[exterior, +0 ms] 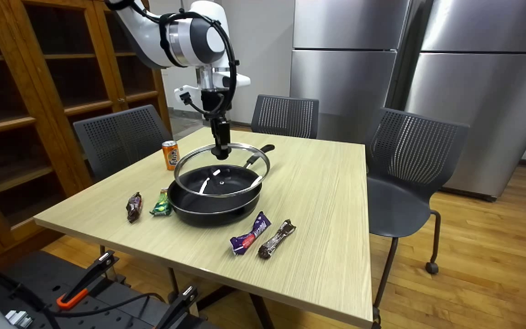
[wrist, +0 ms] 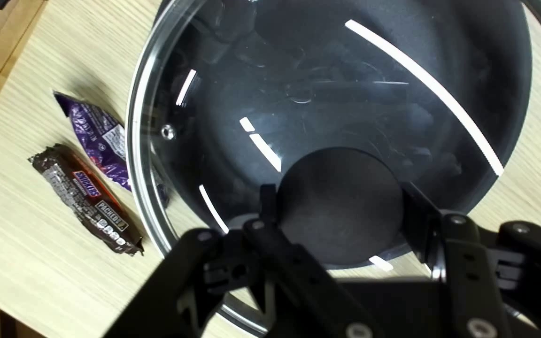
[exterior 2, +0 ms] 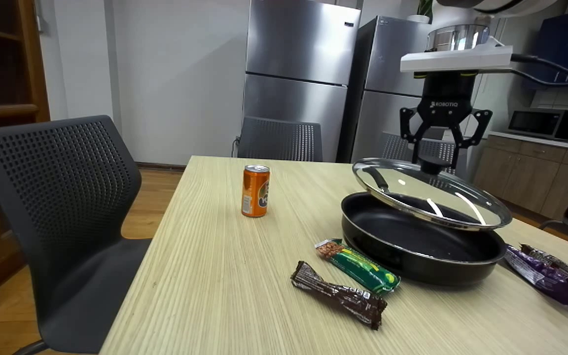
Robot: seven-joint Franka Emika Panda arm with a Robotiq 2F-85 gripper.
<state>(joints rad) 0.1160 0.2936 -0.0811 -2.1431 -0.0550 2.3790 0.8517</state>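
At the far left of an exterior view, well apart from a round black frying pan (exterior: 213,220), a brown wooden cabinet with glass-fronted doors (exterior: 25,59) is seen. Nearer the pan's left, a dark grey plastic chair with a perforated back (exterior: 123,139) is placed at a pale wood-grain table (exterior: 327,192). On the table left of the pan, a dark brown wrapped bar (exterior: 134,207) is laid, followed by a green wrapped bar (exterior: 161,204) just beside the pan. An orange metal drink can (exterior: 170,156) is stood upright, left of the pan and farther back. Above the pan, a round clear glass lid with a metal rim (exterior 2: 427,195) is held tilted; whether the pan's edge is touched by it cannot be told. The lid's round black knob (wrist: 338,220) is clamped between the two jaws of a black gripper (exterior 2: 435,159), which is carried by a white robot arm (exterior: 215,40) over the pan. In front of the pan, to its right, a purple wrapped bar (exterior: 250,233) is laid, with a dark brown Snickers bar (exterior: 276,239) set just beside it. Farther behind and right of the pan, a second grey chair (exterior: 286,115), a tall stainless-steel refrigerator (exterior: 343,87), a third grey chair (exterior: 413,155) and another steel refrigerator (exterior: 486,114) are seen.
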